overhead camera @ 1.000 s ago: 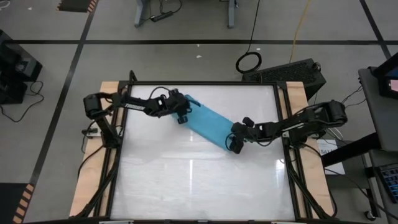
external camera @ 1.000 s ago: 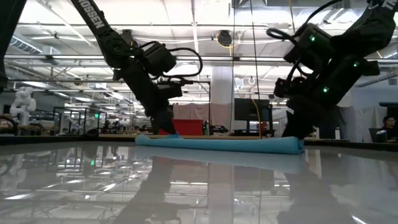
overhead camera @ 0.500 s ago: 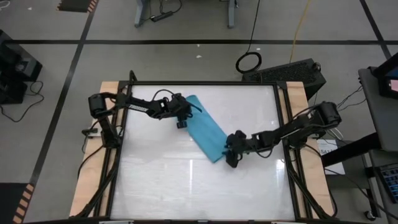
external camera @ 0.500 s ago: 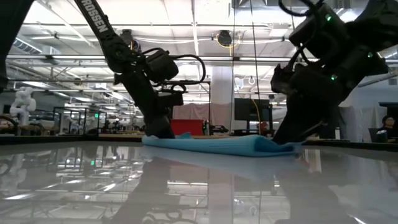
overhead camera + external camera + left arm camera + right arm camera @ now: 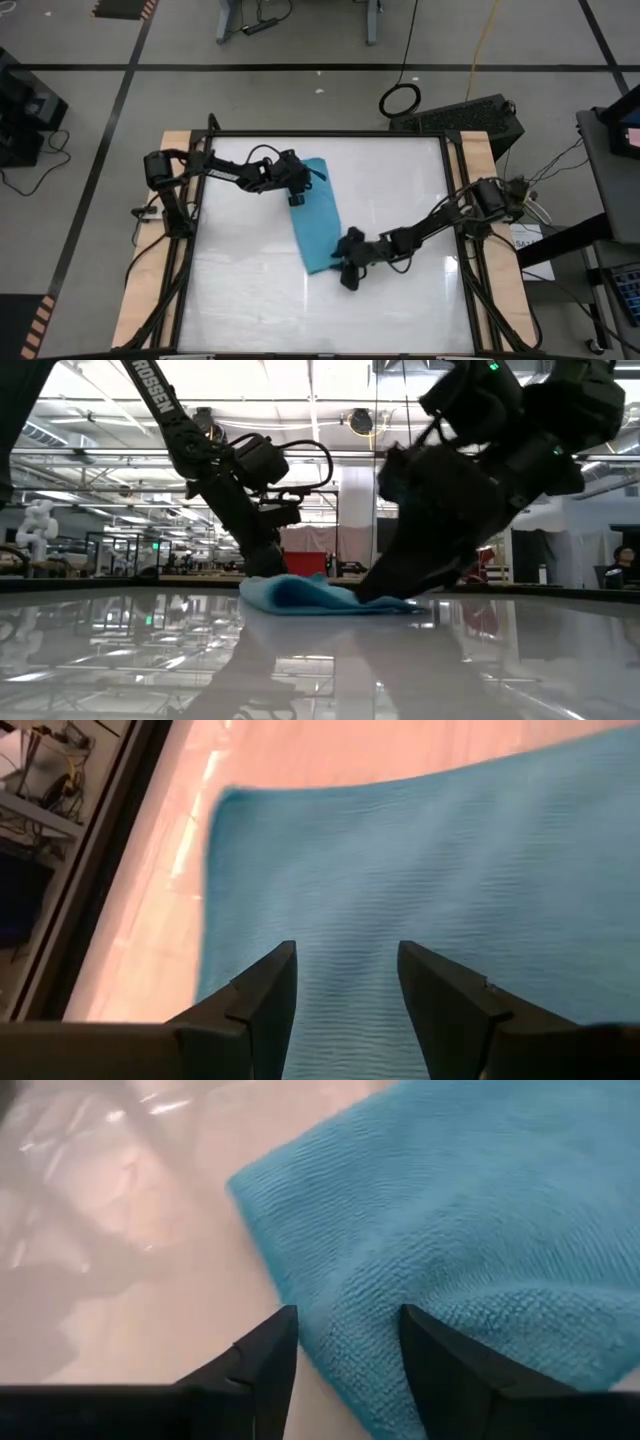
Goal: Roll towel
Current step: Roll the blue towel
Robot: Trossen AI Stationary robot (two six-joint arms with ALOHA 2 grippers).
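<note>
A: Where is the towel [image 5: 316, 215] now?

B: It lies on the white table [image 5: 250, 300], a little left of the middle and toward the far side. In the high view it is a long blue strip that runs from the far end near the left arm to the near end by the right arm. In the low view it is flat, with some soft bumps on its top.

A: And the left gripper [image 5: 297, 192]?

B: It is at the far end of the towel, on its left edge. In the left wrist view its two fingers [image 5: 262, 1000] stand apart with the cloth between them, and they press down on the towel. I cannot tell if they pinch the fabric or only rest on it.

A: What about the right gripper [image 5: 347, 262]?

B: It is at the near end of the towel, at its right corner, with the right arm stretched across the table from the right side. In the right wrist view its fingers [image 5: 268, 1350] are also apart, one on the bare table just beside the corner and one over the cloth. I cannot say that it holds the towel.
</note>
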